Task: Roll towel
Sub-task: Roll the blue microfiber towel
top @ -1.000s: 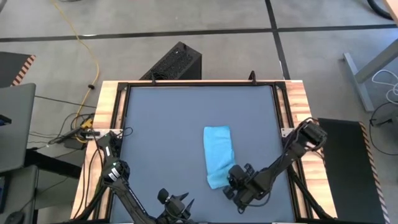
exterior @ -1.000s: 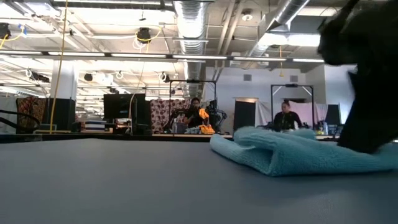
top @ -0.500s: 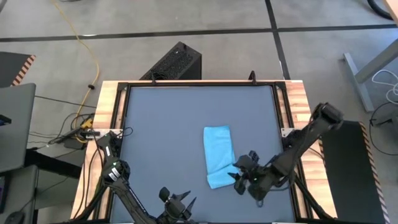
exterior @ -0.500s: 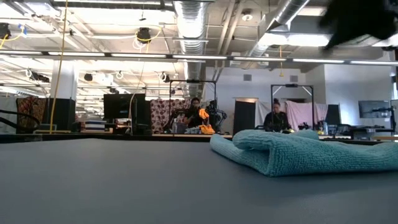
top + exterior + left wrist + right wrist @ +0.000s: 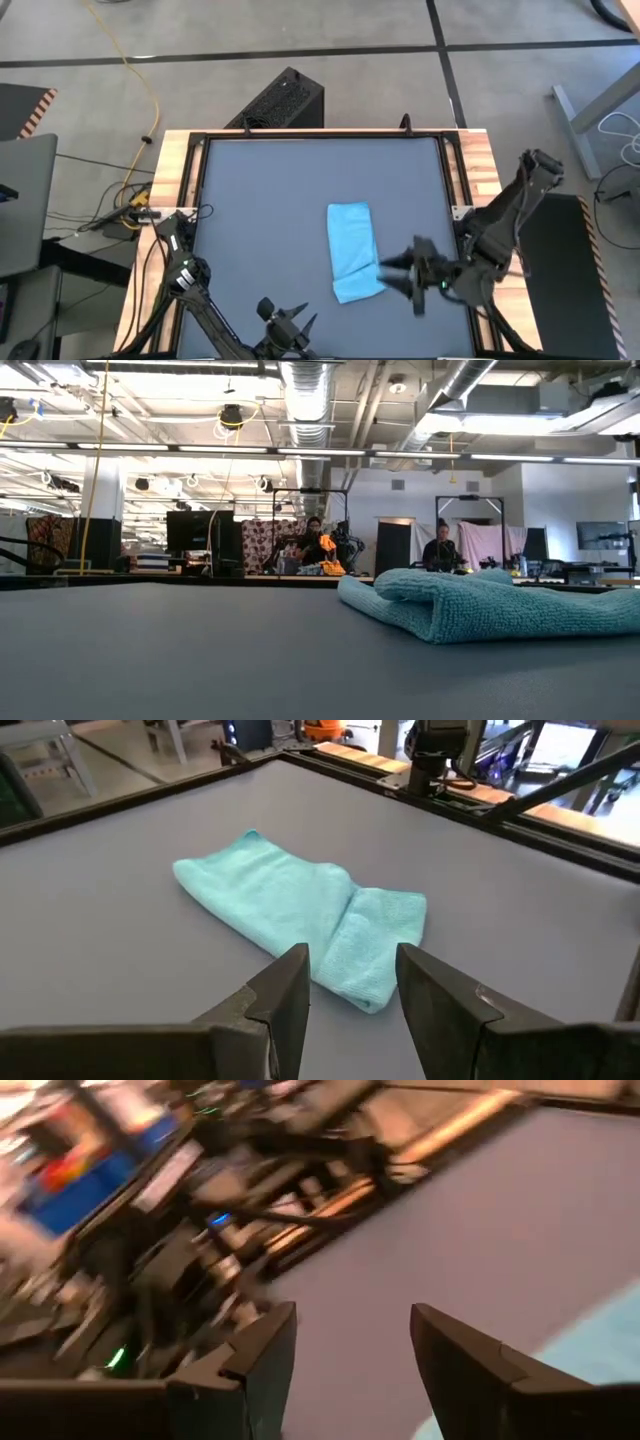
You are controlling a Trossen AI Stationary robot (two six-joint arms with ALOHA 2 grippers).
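The sky-blue towel (image 5: pixel 352 250) lies on the dark grey tabletop (image 5: pixel 260 200), right of centre, as a narrow strip running from far to near. Its near end (image 5: pixel 358 287) is turned over into a thick fold, which also shows in the left wrist view (image 5: pixel 375 945) and in the low view (image 5: pixel 470 605). My right gripper (image 5: pixel 398 272) hangs open above the table, just right of that folded end, touching nothing. My left gripper (image 5: pixel 287 325) waits open at the table's near edge, pointing at the towel (image 5: pixel 290 900) from a distance.
Wooden rails (image 5: pixel 480 170) with black frame bars border the tabletop on the left and right. A black box (image 5: pixel 280 100) stands on the floor beyond the far edge. Bare tabletop lies to the left of and beyond the towel.
My right gripper has opened and let go of the towel's near end. It has risen well clear of the table and drawn back toward the right edge, tipping up toward level. The towel stays where it was, its near end still folded over.
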